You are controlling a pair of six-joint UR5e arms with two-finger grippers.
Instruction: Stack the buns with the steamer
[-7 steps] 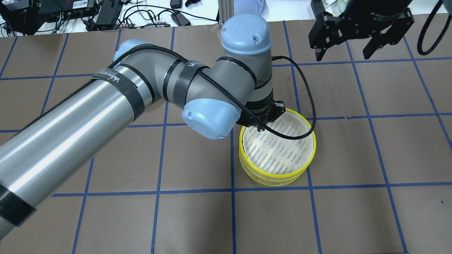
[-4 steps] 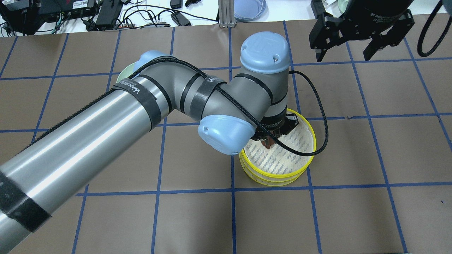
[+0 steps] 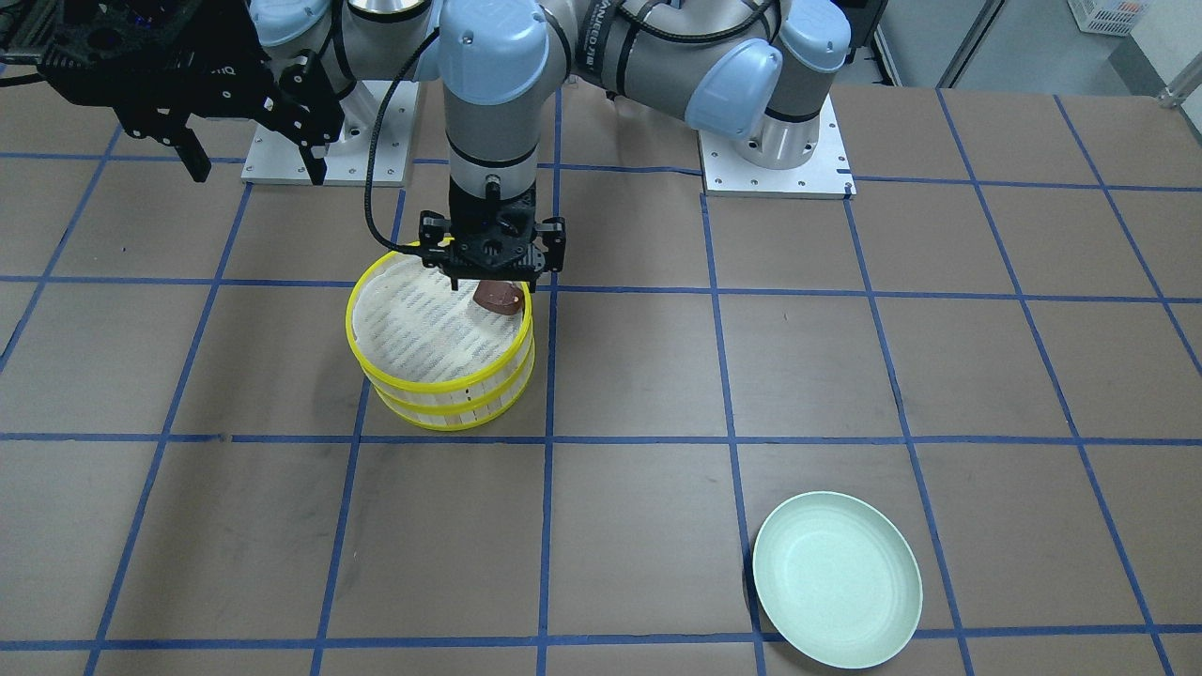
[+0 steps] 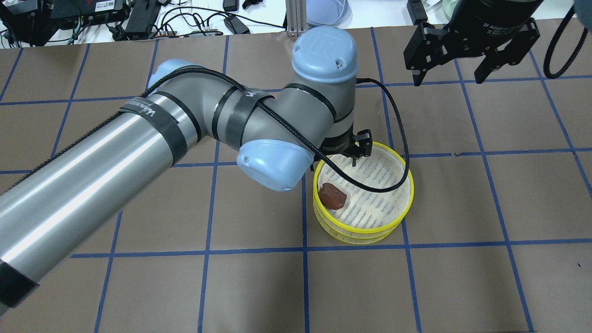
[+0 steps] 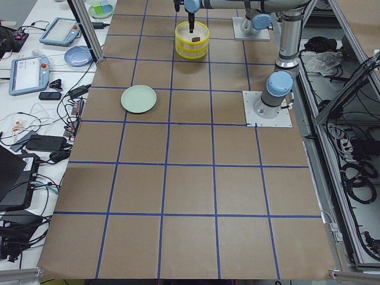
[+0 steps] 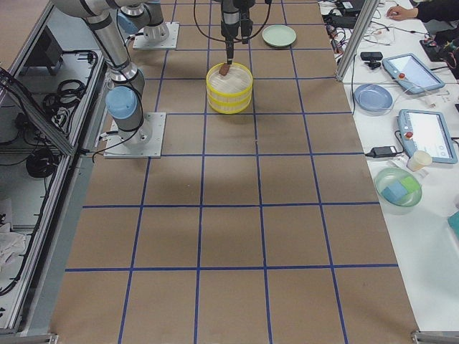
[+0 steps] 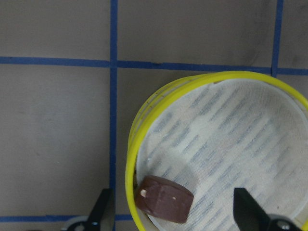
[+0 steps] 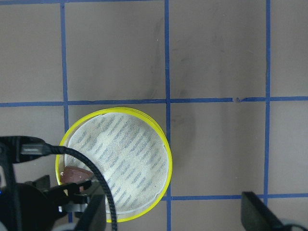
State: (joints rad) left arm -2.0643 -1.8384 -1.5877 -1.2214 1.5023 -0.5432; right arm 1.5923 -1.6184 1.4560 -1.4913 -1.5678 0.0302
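The steamer [image 4: 409, 200] stands as two stacked tiers with yellow rims near the table's middle. The dark reddish-brown bun [image 4: 332, 195] lies on the top tier's slatted floor, close to its rim. My left gripper [image 4: 346, 156] hangs open just above the bun and does not touch it. In the left wrist view the bun [image 7: 163, 198] shows between the spread fingers [image 7: 102, 211]. In the front view the left gripper [image 3: 493, 268] is over the bun [image 3: 496, 299]. My right gripper [image 4: 447, 76] is open and empty, high and off to the side. The cream-white bun is out of view.
An empty pale green plate [image 3: 836, 582] lies on the operators' side, to my left of the steamer. My left arm's forearm crosses the table's left half in the overhead view. Cables, tablets and bowls sit beyond the table's far edge.
My left gripper came down over the top tier with the brown bun, opened, and lifted back toward the rim. The bun now lies in the top tier. The right gripper barely moved.
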